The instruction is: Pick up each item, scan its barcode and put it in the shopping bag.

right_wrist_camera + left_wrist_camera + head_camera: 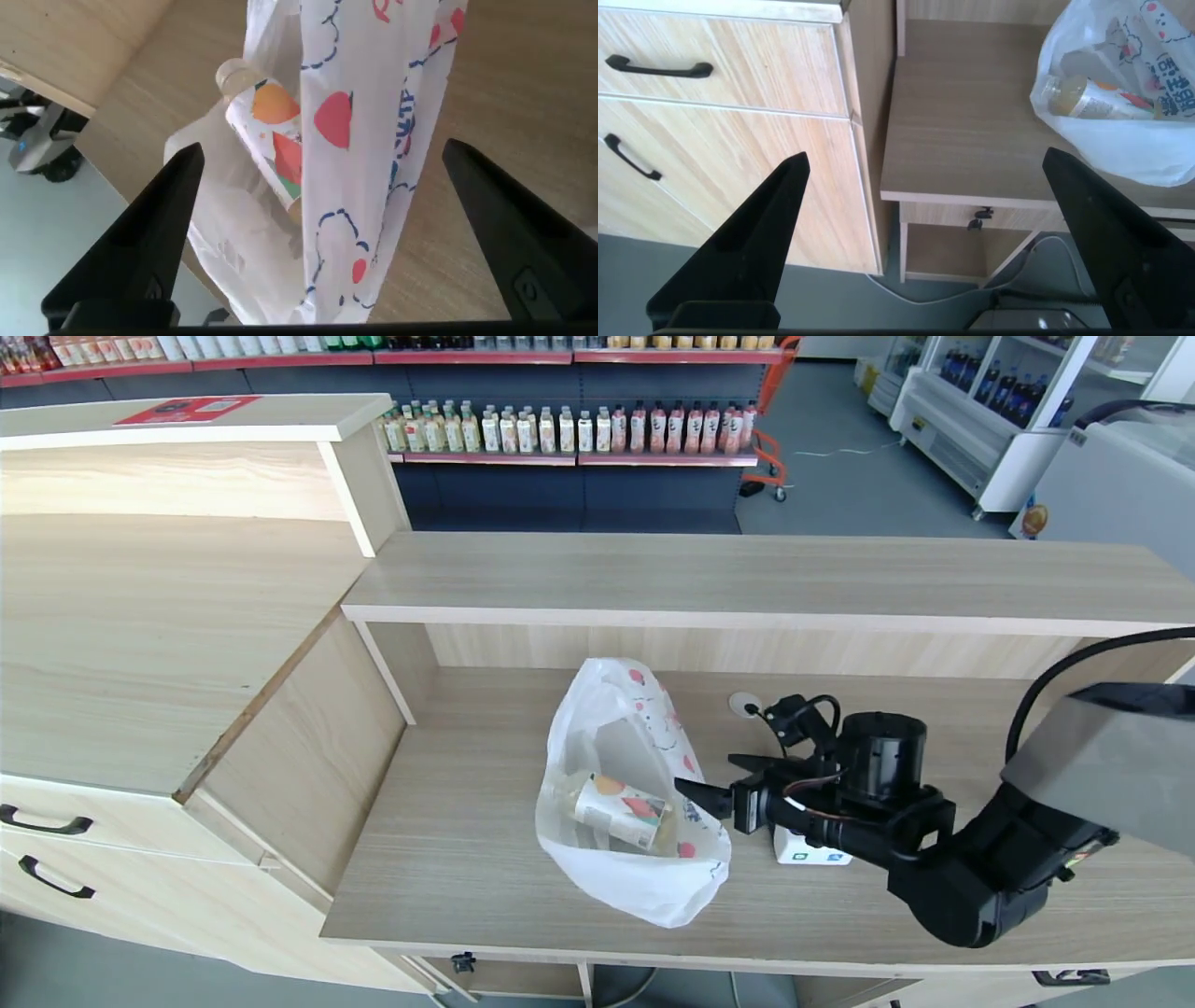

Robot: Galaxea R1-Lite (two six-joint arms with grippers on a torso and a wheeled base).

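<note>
Beside the shopping bag (644,887) on the counter (448,840), right end effector (721,780) wide, empty; white box (803,849) under it.

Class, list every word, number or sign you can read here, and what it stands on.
None can be quoted.
shopping bag: blue characters, too blurred to read.
bottle in the bag: label too small.
red sign on the raised counter: too small.
shelf bottles: labels too small.
</note>
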